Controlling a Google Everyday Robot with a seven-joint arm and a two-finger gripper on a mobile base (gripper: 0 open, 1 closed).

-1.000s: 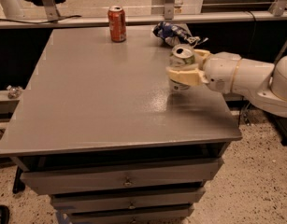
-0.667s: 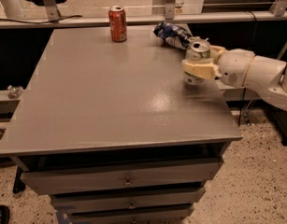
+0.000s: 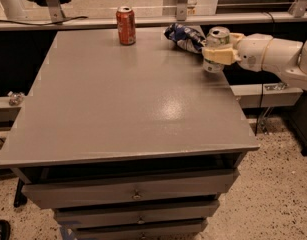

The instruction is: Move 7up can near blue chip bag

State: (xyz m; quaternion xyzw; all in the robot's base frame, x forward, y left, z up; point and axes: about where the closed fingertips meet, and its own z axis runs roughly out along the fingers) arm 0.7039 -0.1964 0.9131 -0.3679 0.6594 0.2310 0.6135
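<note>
Beside the blue chip bag (image 3: 183, 36), the 7up can (image 3: 218, 35) is clasped by the gripper (image 3: 216, 54) at the table (image 3: 118, 99) edge. An orange-red can (image 3: 126, 25) is seen well apart.

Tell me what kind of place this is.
Likely a lab or workshop: grey drawer cabinet, speckled floor, metal framing behind. The gripper holds the 7up can by the blue chip bag.

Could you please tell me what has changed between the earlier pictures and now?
The gripper, shut on the 7up can throughout, has carried it toward the far right corner of the table, ending right beside the blue chip bag. Nothing was let go. The blue chip bag and the orange-red can stayed where they were.
</note>
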